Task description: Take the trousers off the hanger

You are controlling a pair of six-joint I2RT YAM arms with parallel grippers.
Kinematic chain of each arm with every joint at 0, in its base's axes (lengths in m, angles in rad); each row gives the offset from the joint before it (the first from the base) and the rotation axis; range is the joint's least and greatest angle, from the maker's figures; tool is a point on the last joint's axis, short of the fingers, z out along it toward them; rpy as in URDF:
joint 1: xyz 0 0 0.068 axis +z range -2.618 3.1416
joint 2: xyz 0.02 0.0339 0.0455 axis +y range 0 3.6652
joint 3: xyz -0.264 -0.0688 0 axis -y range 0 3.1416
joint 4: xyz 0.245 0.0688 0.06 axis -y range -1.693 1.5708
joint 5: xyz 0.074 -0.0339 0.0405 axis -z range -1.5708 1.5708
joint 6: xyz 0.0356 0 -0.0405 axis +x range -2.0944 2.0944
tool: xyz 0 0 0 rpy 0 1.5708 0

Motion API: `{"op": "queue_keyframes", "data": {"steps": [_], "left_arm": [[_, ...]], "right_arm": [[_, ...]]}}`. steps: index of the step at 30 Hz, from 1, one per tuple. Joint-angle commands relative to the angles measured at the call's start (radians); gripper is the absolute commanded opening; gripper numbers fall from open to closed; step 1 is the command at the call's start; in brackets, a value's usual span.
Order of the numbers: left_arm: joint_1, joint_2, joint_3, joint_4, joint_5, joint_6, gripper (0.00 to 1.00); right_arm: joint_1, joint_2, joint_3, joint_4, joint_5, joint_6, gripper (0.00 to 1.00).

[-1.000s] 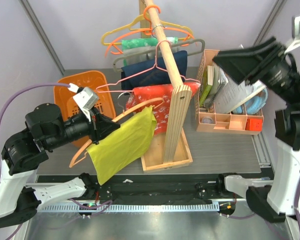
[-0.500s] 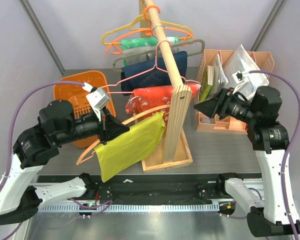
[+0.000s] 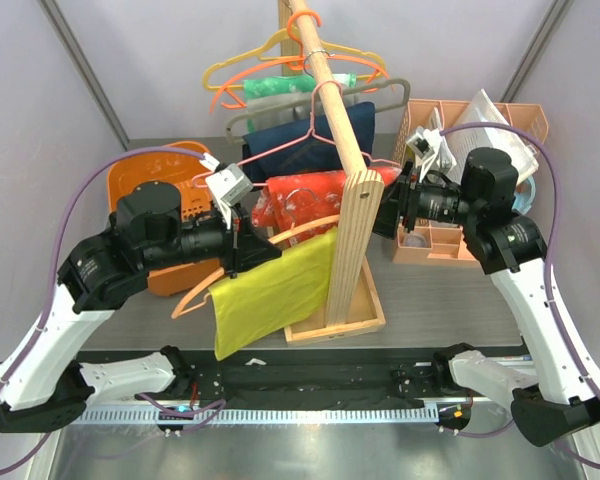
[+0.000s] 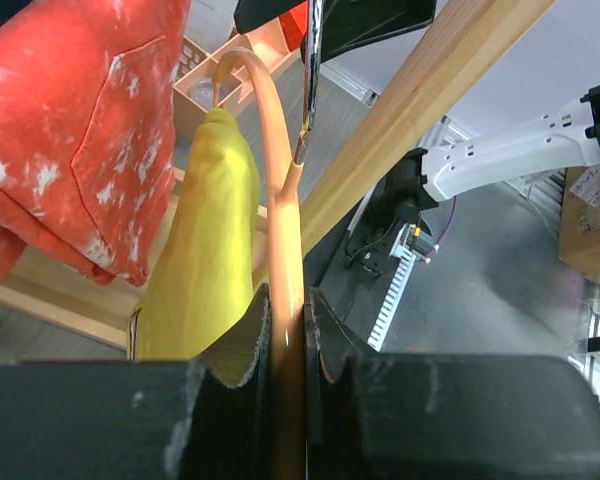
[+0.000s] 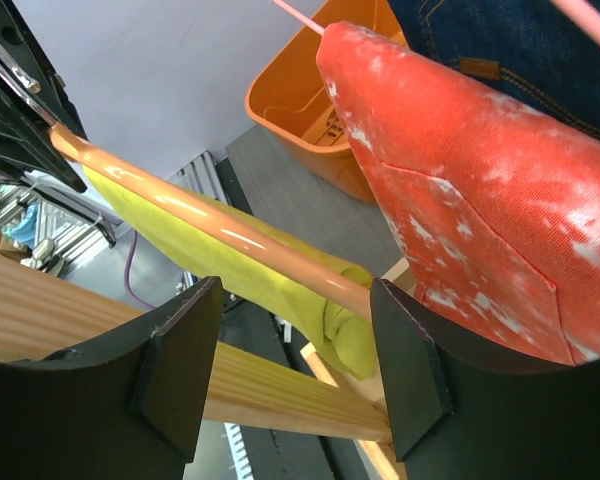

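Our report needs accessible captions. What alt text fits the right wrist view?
The right end effector, open, frames a peach hanger slanting across with yellow-green trousers draped over it. A red white-speckled cloth hangs at right, an orange basket sits behind, and a wooden beam crosses below.

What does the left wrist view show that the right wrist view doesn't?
Only left wrist: a close look at the left gripper shut on the hanger bar, with the trousers fabric next to one finger.
Only right wrist: the right gripper open and gripping nothing, with the bar crossing ahead of it, plus the basket and the navy garment.
Both: the hanger, the trousers draped over it, the red cloth and the post.
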Motion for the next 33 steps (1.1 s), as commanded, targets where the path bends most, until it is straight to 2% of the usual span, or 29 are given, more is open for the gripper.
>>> {"op": "queue_keyframes", "data": {"steps": [1,6,8,9,11,15,17,20,21,24,26,29,33], "left_arm": [[0.001,-0.042,0.064,0.171,0.034,0.004,0.0],[0.003,-0.057,0.07,0.127,-0.016,-0.002,0.0],[0.001,-0.069,0.08,0.089,-0.091,-0.023,0.0],[0.003,-0.074,0.08,0.076,-0.125,-0.033,0.0],[0.001,-0.1,0.071,0.049,-0.194,-0.053,0.0],[0.001,-0.148,0.028,0.056,-0.207,-0.073,0.0],[0.003,-0.16,0.021,0.049,-0.21,-0.074,0.0],[0.003,-0.168,0.022,0.032,-0.221,-0.082,0.0],[0.003,-0.169,0.025,0.026,-0.221,-0.086,0.0],[0.003,-0.171,0.024,-0.002,-0.221,-0.086,0.0],[0.003,-0.175,0.019,-0.007,-0.224,-0.085,0.0],[0.001,-0.185,0.005,0.004,-0.221,-0.077,0.0],[0.001,-0.186,-0.005,0.006,-0.23,-0.079,0.0]], "right_arm": [[0.008,0.0,0.077,0.04,0.009,-0.067,0.66],[0.008,-0.023,0.071,0.034,0.095,-0.019,0.67],[0.008,-0.026,0.081,0.016,0.163,0.066,0.68],[0.008,-0.03,0.101,0.002,0.256,0.103,0.68],[0.008,-0.053,0.115,0.02,0.286,0.22,0.71],[0.008,-0.09,0.236,0.036,0.366,0.358,0.71],[0.008,-0.102,0.28,-0.01,0.438,0.399,0.7],[0.008,-0.099,0.389,-0.224,0.503,0.397,0.65],[0.008,-0.109,0.384,-0.318,0.504,0.397,0.6],[0.008,-0.2,0.263,-0.397,0.492,0.413,0.54],[0.008,-0.274,0.133,-0.403,0.434,0.429,0.54],[0.008,-0.294,0.043,-0.461,0.4,0.381,0.54],[0.008,-0.294,0.049,-0.555,0.489,0.325,0.57]]}}
